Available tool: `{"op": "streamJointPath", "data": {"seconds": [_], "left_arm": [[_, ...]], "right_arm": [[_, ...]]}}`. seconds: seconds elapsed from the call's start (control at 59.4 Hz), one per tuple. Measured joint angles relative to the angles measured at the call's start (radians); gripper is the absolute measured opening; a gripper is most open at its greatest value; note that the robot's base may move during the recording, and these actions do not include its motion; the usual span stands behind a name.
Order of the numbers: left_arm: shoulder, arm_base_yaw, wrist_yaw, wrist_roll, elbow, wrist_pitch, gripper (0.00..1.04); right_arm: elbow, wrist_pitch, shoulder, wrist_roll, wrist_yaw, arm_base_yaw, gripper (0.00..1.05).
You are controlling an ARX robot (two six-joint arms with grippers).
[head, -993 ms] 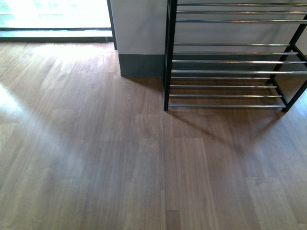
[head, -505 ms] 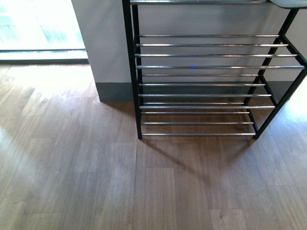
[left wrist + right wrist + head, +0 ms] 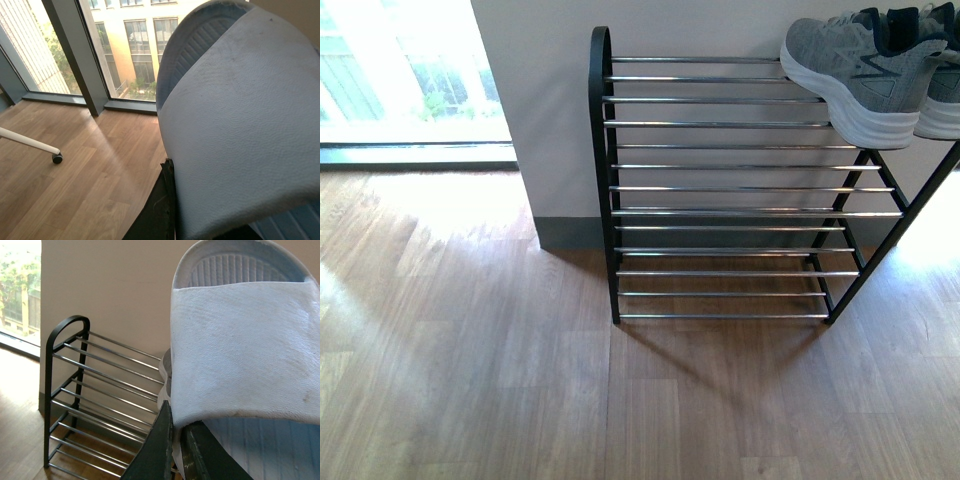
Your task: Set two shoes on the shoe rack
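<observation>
The shoe rack (image 3: 720,190), black frame with chrome bars, stands against the wall in the front view. Two grey knit sneakers (image 3: 855,70) sit on its top tier at the right. Neither arm shows in that view. In the left wrist view my left gripper (image 3: 175,210) is shut on the strap edge of a pale blue slide (image 3: 240,130) that fills most of the picture. In the right wrist view my right gripper (image 3: 176,429) is shut on the strap edge of the other pale blue slide (image 3: 245,350), held up in front of the shoe rack (image 3: 90,400).
Wooden floor (image 3: 470,380) spreads in front of the rack. A bright floor-to-ceiling window (image 3: 410,80) lies to the rack's left. A white leg with a caster (image 3: 57,158) stands on the floor in the left wrist view. A grey sneaker's toe (image 3: 165,371) peeks out behind the right slide.
The front view has swung up and toward the rack: the rack now sits near the middle, and its top tier with the grey sneakers has come into sight.
</observation>
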Motion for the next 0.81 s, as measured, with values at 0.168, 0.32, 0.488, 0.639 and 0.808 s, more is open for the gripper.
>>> {"op": "streamJointPath", "data": {"seconds": [0.168,0.32,0.488,0.639,0.808], "left_arm": [[0.000,0.000,0.000,0.000,0.000,0.000,0.02],[0.000,0.000,0.000,0.000,0.000,0.000,0.02],[0.002,0.000,0.001,0.000,0.000,0.000,0.02],[0.002,0.000,-0.001,0.000,0.000,0.000,0.02],[0.002,0.000,0.001,0.000,0.000,0.000,0.02]], "right_arm": [[0.000,0.000,0.000,0.000,0.000,0.000,0.01],[0.000,0.000,0.000,0.000,0.000,0.000,0.01],[0.002,-0.015,-0.002,0.014,0.022,0.005,0.01],[0.092,-0.164,0.077,0.126,0.183,0.057,0.01],[0.255,-0.083,0.356,0.150,0.249,0.124,0.01]]}}
